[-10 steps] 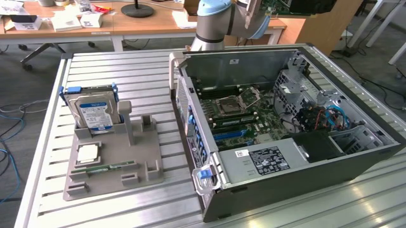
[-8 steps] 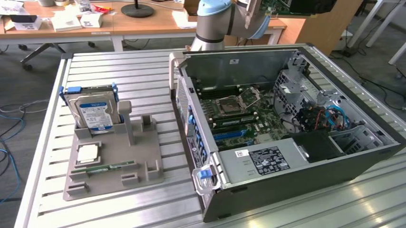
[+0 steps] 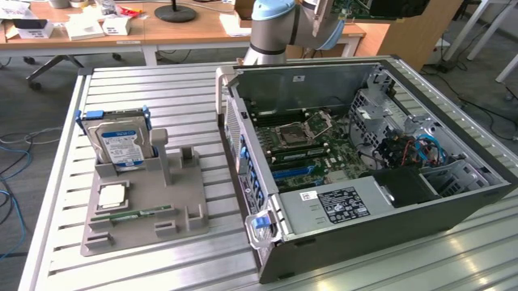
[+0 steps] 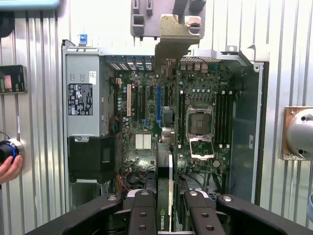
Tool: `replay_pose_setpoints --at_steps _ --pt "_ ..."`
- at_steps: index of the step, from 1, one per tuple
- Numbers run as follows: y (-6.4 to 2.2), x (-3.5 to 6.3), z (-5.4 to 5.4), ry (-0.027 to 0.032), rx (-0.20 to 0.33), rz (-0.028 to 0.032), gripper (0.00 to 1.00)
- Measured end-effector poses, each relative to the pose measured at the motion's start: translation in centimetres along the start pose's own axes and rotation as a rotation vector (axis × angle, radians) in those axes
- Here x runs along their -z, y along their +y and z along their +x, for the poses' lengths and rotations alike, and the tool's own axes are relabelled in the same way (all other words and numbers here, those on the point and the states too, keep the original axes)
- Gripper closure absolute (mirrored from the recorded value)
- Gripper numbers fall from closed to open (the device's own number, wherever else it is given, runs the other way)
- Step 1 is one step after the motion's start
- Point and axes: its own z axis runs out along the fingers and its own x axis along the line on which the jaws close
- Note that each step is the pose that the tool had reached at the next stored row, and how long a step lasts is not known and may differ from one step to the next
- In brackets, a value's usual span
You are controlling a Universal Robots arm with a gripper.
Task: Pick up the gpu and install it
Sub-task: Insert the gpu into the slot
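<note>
The claw (image 4: 167, 213) is gripping the gpu (image 4: 165, 164) edge-on, its two black fingers (image 4: 142, 215) pinching the thin card narrowly between them. In the exterior view the arm (image 3: 275, 21) is holding the card at the top edge of the frame, right of centre, high above the open computer case (image 3: 380, 233) lying on the slatted tabletop (image 3: 162, 85). In the left half, a hard drive (image 3: 121, 142) is standing in a grey holder (image 3: 145, 194). A person's hand (image 4: 10, 169) is resting off to one side of the case, apart from it.
</note>
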Motion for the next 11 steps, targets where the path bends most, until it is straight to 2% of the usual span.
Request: replay_pose_setpoints --at_steps 4,11 --pt "0.0 -0.19 0.0 0.0 0.0 0.0 0.74" --pt "0.02 -1.4 0.0 -0.0015 0.0 0.0 0.74"
